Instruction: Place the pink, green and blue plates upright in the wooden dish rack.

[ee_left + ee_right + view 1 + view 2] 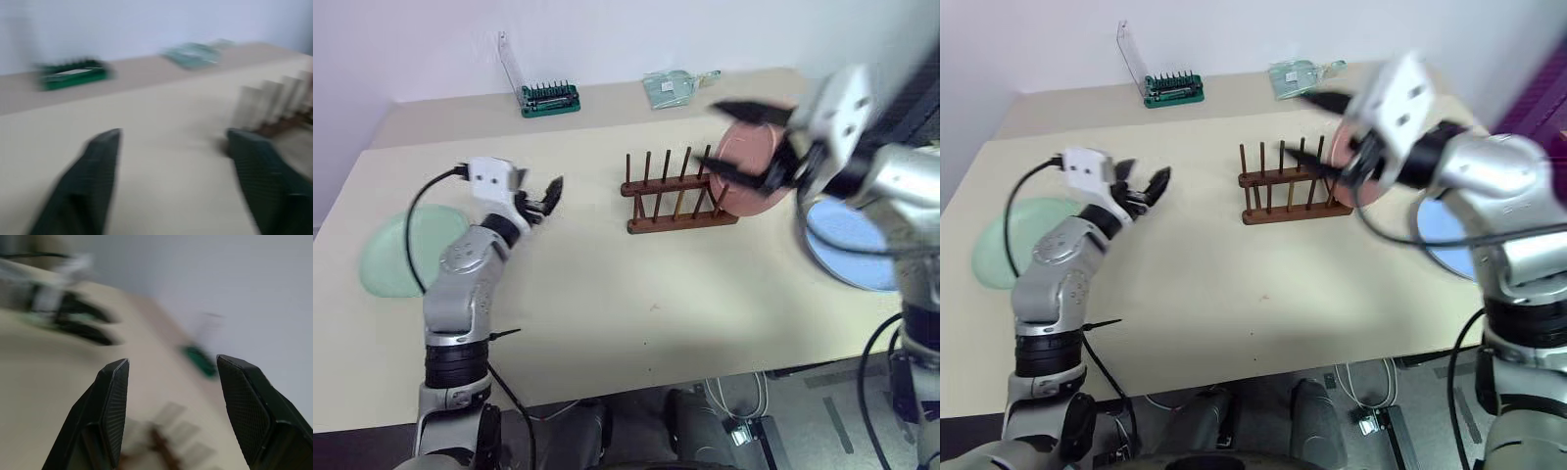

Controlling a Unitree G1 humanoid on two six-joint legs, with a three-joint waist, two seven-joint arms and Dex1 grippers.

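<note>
Pink plate (749,168) stands in wooden rack (677,208), right end. Green plate (403,252) flat on worktop (607,294), far left; blue plate (852,245) flat at right. Left tool (548,195) and right tool (744,147) both spread, empty. Likely next: grasp another plate by its rim

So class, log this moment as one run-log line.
pink plate: upright in rack | green plate, blue plate: flat on table | left tool, right tool: open, empty
</note>
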